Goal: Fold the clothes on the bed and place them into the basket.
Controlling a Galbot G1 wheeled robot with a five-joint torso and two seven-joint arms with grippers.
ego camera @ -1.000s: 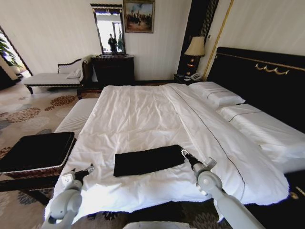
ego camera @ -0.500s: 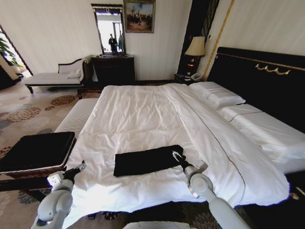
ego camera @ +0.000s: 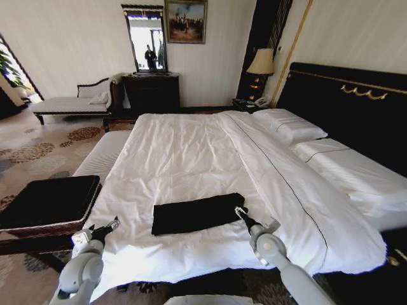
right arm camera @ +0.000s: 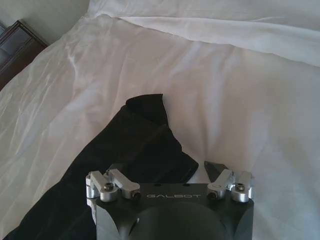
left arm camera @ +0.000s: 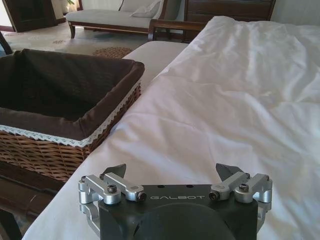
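- Lying folded into a flat dark strip, the shirt sits on the bed near the side edge closest to the robot, long side running 9 to 3 o'clock in the head view; lettering not visible.
- Right gripper is at the shirt's 3 o'clock end, tip right at the cloth corner. In the right wrist view the right gripper has its jaws spread wide with the shirt's end under and between them; one fingertip is over white sheet just beside the cloth. Nothing clamped; contact with the cloth can't be told.
- Left gripper is at the bed's foot corner, at 9 o'clock from the shirt and well apart from it. In the left wrist view the left gripper is wide open and empty, fingertip above bare white sheet.
- Basket stands on a dark wooden stand at 9 o'clock of the bed, just beside the mattress edge; dark liner, woven brown sides with white lace trim in the left wrist view. Nothing inside it.
- Pillows at the head end, near 1 o'clock from the shirt, against the black headboard.
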